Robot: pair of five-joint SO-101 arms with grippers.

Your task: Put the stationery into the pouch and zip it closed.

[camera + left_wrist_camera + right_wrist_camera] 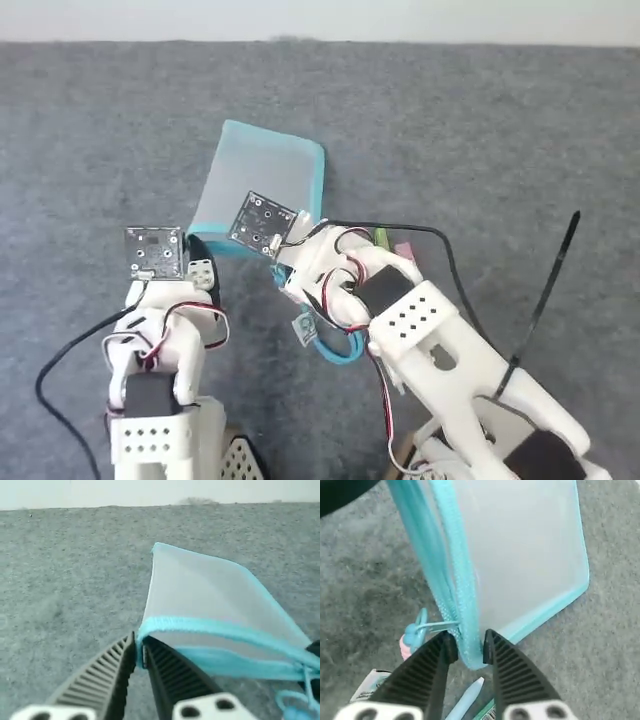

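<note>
Pouch (262, 180) pinched by left claw (139, 651), right claw (469, 647)

No legible text: print on stationery wrapper (367, 690) and barcode strip (490, 712) too small, indecipherable.

This is looking like a robotics test bench in a lab or hobby workshop rather than a home. A white plastic left arm (155, 400) and right arm (440, 350) are sitting side by side, with bare red, black and white wires (335, 290) looping openly behind the right gripper (467, 639). A black cable (55, 375) is trailing off behind the left gripper (139, 641), and a black cable tie (548, 285) is sticking up beside the right arm. Grey felt-like matting (500, 130) is lying under both grippers and running beyond them to a plain pale wall (320, 18).
</note>
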